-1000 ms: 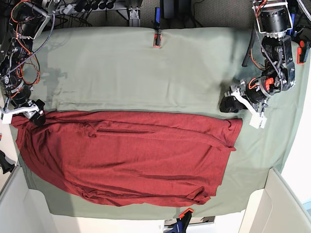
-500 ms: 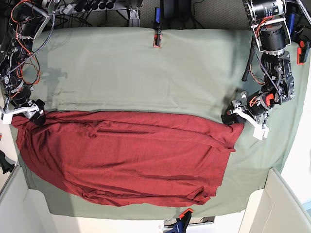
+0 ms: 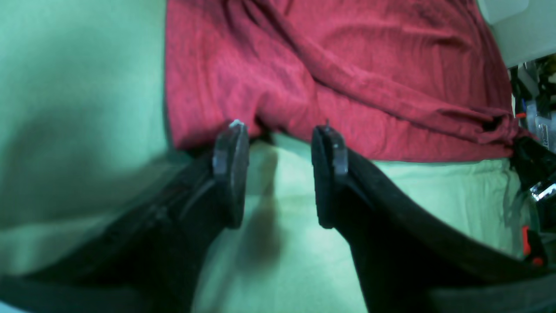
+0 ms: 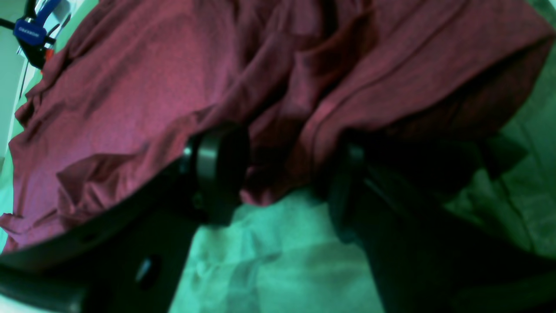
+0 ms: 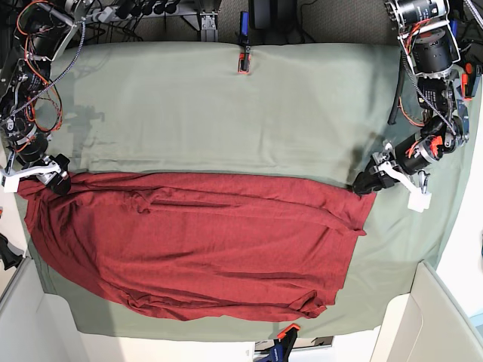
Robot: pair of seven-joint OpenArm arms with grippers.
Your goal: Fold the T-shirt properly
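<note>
The dark red T-shirt (image 5: pixel 196 241) lies spread flat across the near half of the sage green table cover (image 5: pixel 226 113). My left gripper (image 5: pixel 367 183) sits at the shirt's far right corner. In the left wrist view it (image 3: pixel 280 130) is open, its fingertips (image 3: pixel 232 130) touching the shirt's edge (image 3: pixel 304 65), with bare green cover between the jaws. My right gripper (image 5: pixel 54 181) is at the shirt's far left corner. In the right wrist view it (image 4: pixel 282 165) is open, with a bunched fold of the shirt (image 4: pixel 269 182) lying between its jaws.
A red and black clamp (image 5: pixel 243 60) holds the cover at the back edge and an orange clamp (image 5: pixel 287 332) at the front edge. A blue clamp (image 4: pixel 30 30) shows in the right wrist view. White bin walls (image 5: pixel 441 317) stand at the front corners.
My left gripper has come down and forward from the bare cover to the shirt's far right corner, and its arm has swung to the right. The right gripper and the shirt have not moved, apart from a slight shift at the shirt's far right corner.
</note>
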